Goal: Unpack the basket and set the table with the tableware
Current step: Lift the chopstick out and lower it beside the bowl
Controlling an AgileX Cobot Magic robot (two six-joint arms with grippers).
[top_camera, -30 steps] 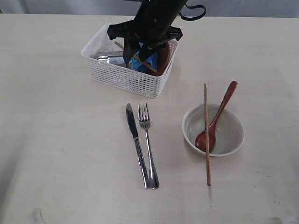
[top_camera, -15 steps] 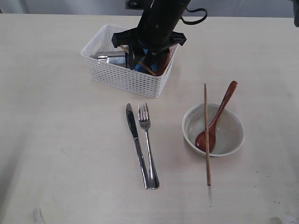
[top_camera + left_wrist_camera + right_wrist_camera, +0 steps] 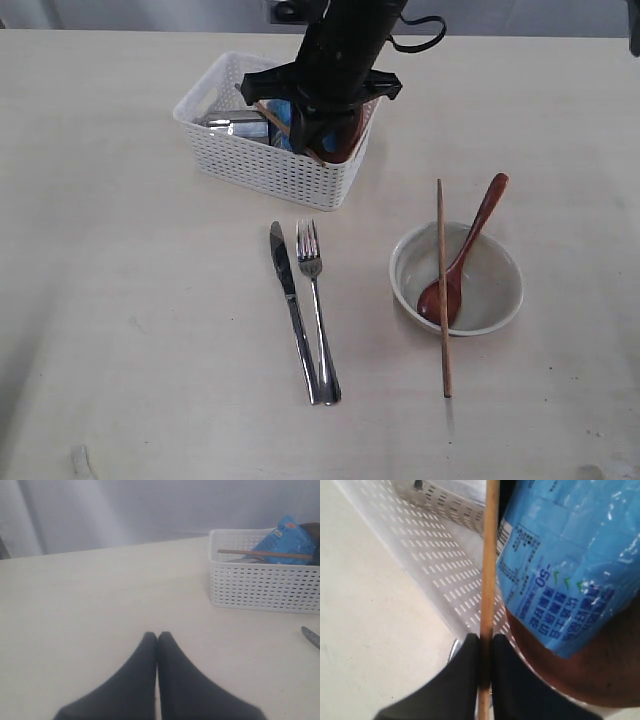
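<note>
The white basket (image 3: pixel 270 170) stands at the back of the table (image 3: pixel 130 300). My right gripper (image 3: pixel 305 135) reaches down into it and is shut on a wooden chopstick (image 3: pixel 489 570), which runs straight between the jaws (image 3: pixel 486 645). Beside it in the basket are a blue snack packet (image 3: pixel 570 565), a brown plate (image 3: pixel 590 680) and a steel cup (image 3: pixel 235 125). On the table lie a knife (image 3: pixel 290 300) and fork (image 3: pixel 316 300) side by side. A cream bowl (image 3: pixel 495 295) holds a reddish spoon (image 3: pixel 462 258) with another chopstick (image 3: pixel 442 290) across it. My left gripper (image 3: pixel 158 636) is shut and empty, well above bare table.
In the left wrist view the basket (image 3: pixel 265 587) stands off to one side with the chopstick (image 3: pixel 265 554) lying across its top, and the knife tip (image 3: pixel 311 636) shows at the frame's edge. A pale wall runs behind the table's far edge.
My right gripper's jaws have closed on the chopstick in the basket. The arm has shifted only slightly. The left gripper has stayed still.
</note>
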